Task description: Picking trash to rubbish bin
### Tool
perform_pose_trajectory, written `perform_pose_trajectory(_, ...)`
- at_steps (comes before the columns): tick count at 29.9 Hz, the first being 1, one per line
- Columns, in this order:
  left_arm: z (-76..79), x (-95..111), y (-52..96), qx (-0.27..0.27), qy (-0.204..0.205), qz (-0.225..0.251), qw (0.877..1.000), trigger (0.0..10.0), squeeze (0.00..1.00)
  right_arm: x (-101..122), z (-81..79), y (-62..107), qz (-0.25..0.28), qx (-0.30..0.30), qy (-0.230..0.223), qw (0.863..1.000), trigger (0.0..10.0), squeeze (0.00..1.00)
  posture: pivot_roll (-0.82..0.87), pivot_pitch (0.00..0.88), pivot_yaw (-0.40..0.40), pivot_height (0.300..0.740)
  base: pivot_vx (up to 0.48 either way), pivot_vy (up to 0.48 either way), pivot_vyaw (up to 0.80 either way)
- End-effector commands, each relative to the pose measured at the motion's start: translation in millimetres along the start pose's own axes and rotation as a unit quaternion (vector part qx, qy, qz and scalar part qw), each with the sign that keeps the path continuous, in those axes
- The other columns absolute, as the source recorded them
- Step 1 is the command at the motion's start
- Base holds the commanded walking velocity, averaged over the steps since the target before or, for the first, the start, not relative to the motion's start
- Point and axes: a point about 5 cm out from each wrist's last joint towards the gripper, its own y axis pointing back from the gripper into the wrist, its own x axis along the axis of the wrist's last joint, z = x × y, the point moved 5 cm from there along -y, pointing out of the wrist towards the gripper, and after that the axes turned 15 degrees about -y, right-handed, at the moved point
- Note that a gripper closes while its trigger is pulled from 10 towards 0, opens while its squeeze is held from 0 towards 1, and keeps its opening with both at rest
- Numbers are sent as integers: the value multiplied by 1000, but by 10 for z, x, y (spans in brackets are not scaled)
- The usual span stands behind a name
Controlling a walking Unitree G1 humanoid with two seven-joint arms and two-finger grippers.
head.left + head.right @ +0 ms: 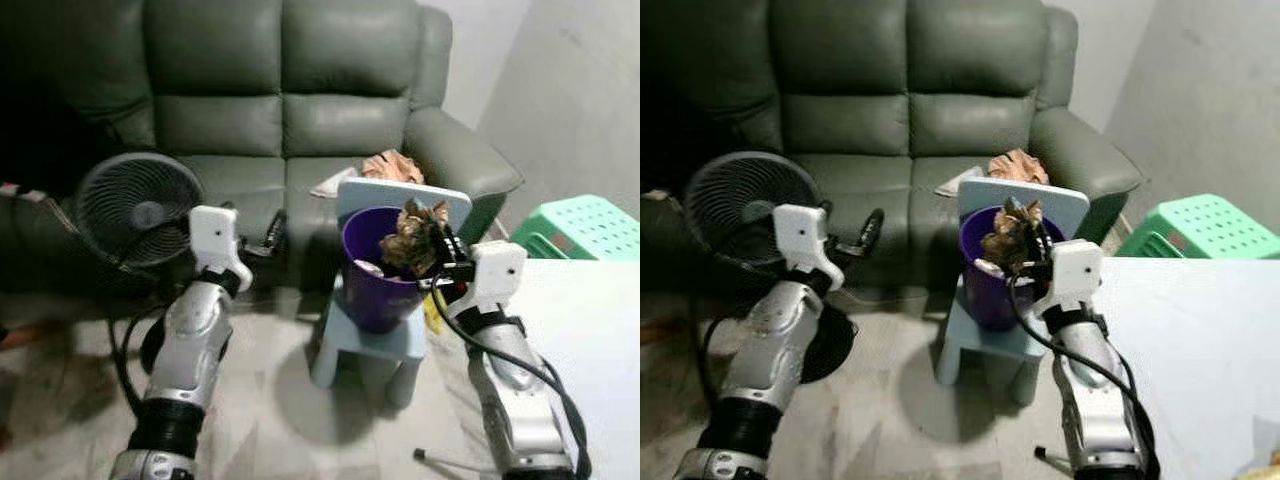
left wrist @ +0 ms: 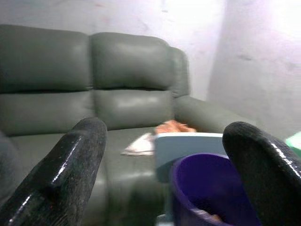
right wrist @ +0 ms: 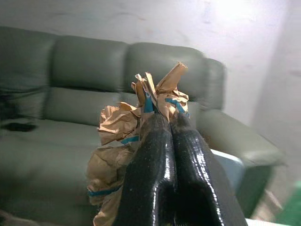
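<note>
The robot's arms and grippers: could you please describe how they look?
Both arms are silver metal with black ribbed cuffs near the base, and black cables loop along each. A white boxy housing sits at each wrist. The left gripper and right gripper each have two long, glossy black fingers with rounded tips.

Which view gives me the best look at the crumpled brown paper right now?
The right wrist view: the crumpled brown paper sits large and sharp, pinched between the right end effector fingers, its blue markings showing. The two eye views show it smaller, held over the purple bin on the pale blue chair.
</note>
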Motion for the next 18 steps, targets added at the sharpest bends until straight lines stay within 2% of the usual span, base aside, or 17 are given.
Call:
perform_pose_trajectory(1, 140, 68, -40, -24, 5, 10, 1000, 10000, 0, 25, 96, 24, 1, -10, 6, 1000, 10000, 0, -26, 0, -60, 740, 480, 0, 0)
perform_pose_trajectory(15, 139, 71, -58, -21, 2, 9, 1000, 10000, 0, 21, 82, 9, 0, -3, 7, 1000, 10000, 0, -24, 0, -64, 740, 474, 0, 0)
perform_pose_trajectory(16, 111, 81, -59, -5, -8, 11, 1000, 10000, 0, 20, 80, 8, -1, -2, 8, 1000, 10000, 0, -24, 0, -65, 740, 0, 0, 0)
perform_pose_trajectory(18, 133, 91, -61, -12, -2, 14, 1000, 10000, 0, 20, 71, 4, -1, 0, 8, 1000, 10000, 0, -24, 0, -66, 740, 0, 0, 0)
